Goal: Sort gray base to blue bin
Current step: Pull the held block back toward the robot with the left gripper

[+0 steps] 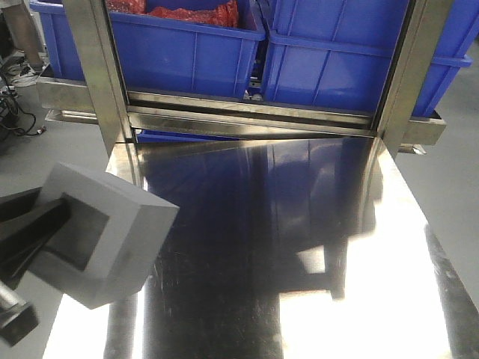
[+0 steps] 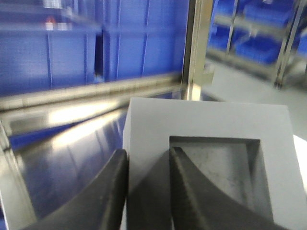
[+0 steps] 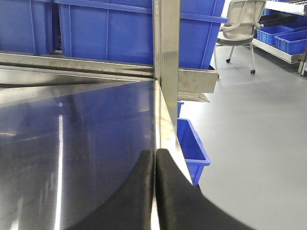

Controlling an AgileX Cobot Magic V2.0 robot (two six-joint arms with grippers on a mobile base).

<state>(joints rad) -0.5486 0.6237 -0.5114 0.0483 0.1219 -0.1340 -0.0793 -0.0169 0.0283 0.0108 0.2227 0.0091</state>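
The polished stainless-steel counter (image 1: pixel 314 247) in front of me throws back bright white glare in patches. Two upright brushed-steel posts (image 1: pixel 101 75) rise at its far edge. To my right, smooth gray floor (image 3: pixel 249 134) runs out to a pale mesh-backed office chair (image 3: pixel 241 24) and metal shelving racks (image 2: pixel 289 48).

Warehouse or factory sorting station. Polished steel table (image 1: pixel 299 247) inside a steel frame (image 1: pixel 97 67). Large blue bins (image 1: pixel 187 52) racked along the far edge, one holding red material (image 1: pixel 194 11). More bins on shelving (image 2: pixel 291 43) at far right, and a low bin (image 3: pixel 192 148) on the ground right of the table. Bare gray floor (image 3: pixel 249 120), loose cables (image 1: pixel 19 112) at far left, office chair (image 3: pixel 242 24) at far right.
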